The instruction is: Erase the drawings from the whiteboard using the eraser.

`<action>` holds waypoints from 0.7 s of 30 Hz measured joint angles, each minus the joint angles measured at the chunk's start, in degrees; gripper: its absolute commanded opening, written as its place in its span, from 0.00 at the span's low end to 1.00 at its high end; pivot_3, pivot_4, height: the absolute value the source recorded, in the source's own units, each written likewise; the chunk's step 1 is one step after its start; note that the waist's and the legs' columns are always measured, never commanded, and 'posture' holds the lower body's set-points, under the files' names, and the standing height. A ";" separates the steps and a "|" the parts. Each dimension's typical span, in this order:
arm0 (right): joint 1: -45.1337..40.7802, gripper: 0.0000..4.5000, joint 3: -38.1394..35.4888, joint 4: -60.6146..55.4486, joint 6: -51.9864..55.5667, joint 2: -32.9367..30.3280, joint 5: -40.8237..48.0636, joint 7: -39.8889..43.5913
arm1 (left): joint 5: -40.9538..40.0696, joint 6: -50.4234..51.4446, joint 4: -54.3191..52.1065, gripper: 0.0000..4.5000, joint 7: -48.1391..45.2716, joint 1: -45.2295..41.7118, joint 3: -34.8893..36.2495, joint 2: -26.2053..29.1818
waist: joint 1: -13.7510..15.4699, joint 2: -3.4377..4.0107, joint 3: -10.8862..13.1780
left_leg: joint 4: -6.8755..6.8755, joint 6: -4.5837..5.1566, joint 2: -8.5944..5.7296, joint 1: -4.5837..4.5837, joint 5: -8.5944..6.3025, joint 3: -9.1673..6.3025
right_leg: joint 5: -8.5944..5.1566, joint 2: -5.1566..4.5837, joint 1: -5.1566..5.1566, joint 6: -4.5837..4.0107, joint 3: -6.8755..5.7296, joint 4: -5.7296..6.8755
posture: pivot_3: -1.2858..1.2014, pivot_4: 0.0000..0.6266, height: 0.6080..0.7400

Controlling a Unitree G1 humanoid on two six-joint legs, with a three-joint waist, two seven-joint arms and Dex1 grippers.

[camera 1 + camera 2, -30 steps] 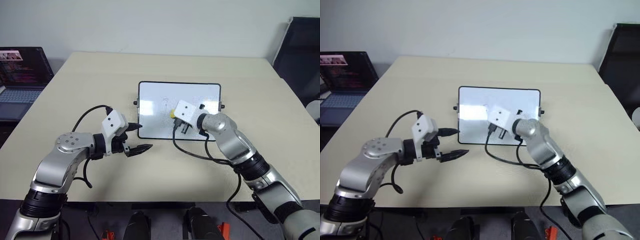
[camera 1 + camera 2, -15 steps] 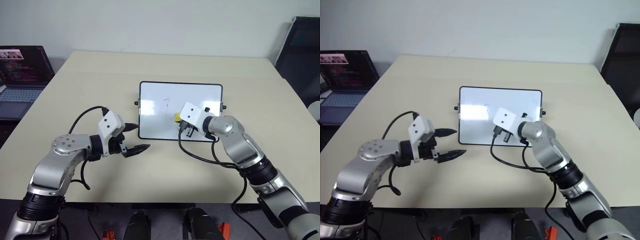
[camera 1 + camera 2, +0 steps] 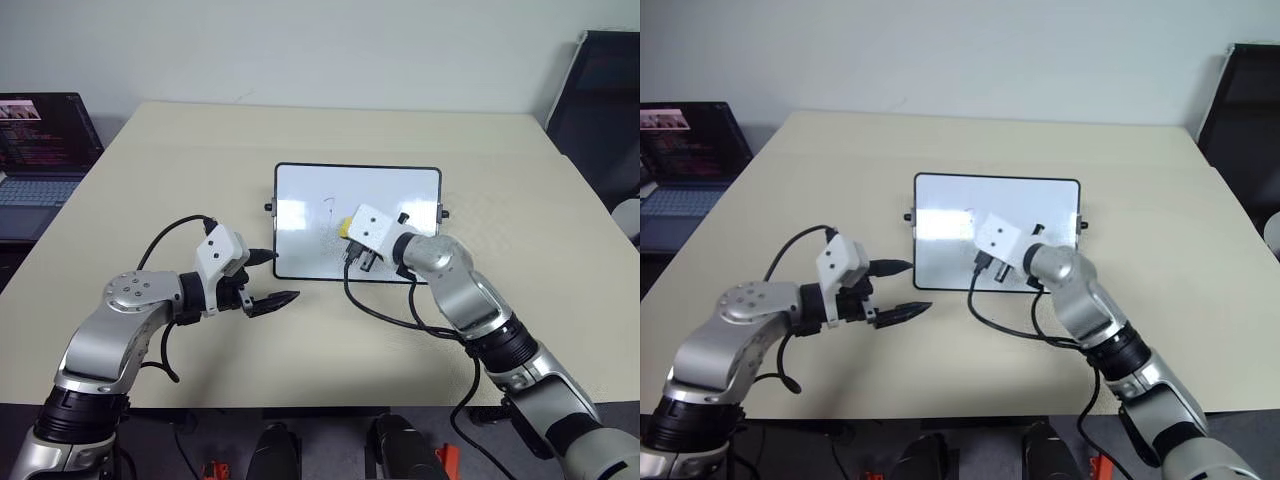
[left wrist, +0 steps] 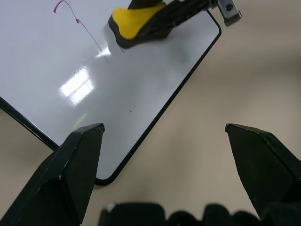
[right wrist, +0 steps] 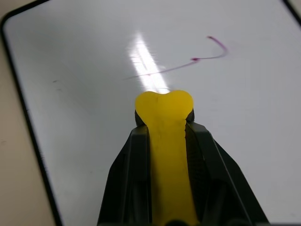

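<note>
The whiteboard [image 3: 300, 200] lies flat in the middle of the table. A thin purplish hook-and-line stroke, the drawings [image 5: 207, 54], shows on its left half, also in the left wrist view [image 4: 70, 9]. My right gripper [image 5: 164, 120] is shut on the yellow eraser [image 3: 345, 229], which rests on the board just right of and nearer than the stroke. The eraser's dark underside [image 4: 141, 37] faces the board. My left gripper [image 3: 283, 276] hovers open and holds nothing, off the board's near left corner.
An open laptop [image 3: 40, 150] sits beyond the table's left edge. A black chair [image 3: 600, 100] stands at the far right. The beige table [image 3: 200, 150] stretches around the board. Black cables loop from both wrists over the tabletop.
My right gripper has slid the eraser a little left and farther away on the board over the last half second. The stroke looks unchanged. The left arm stayed put.
</note>
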 measured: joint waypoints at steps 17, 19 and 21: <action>-1.63 0.15 -1.63 5.14 -4.52 1.76 -1.72 -5.68 | 0.05 -0.63 0.25 1.00 0.01 -0.61 -0.05 0.00 | 0.29 0.00 0.00 | 0.07 0.02 -0.01 0.02 0.02 -0.01 | 0.08 0.00 0.02 -0.06 -0.01 0.03 | 0.52 0.24 1.00; -2.33 0.15 -3.14 5.86 -4.68 1.72 -1.71 -6.55 | 0.04 -0.55 0.25 1.00 0.05 -0.82 -0.06 0.00 | 0.29 0.00 0.00 | 0.07 0.02 -0.01 0.02 0.02 -0.01 | 0.08 0.00 0.02 -0.06 0.00 0.03 | 0.52 0.24 1.00; -2.70 0.15 -4.59 5.88 -3.97 1.67 -1.45 -6.52 | 0.02 -0.51 0.24 1.00 0.08 -1.03 -0.07 0.00 | 0.29 0.00 0.00 | 0.06 0.02 -0.01 0.02 0.02 -0.01 | 0.08 0.00 0.02 -0.06 -0.01 0.03 | 0.52 0.24 1.00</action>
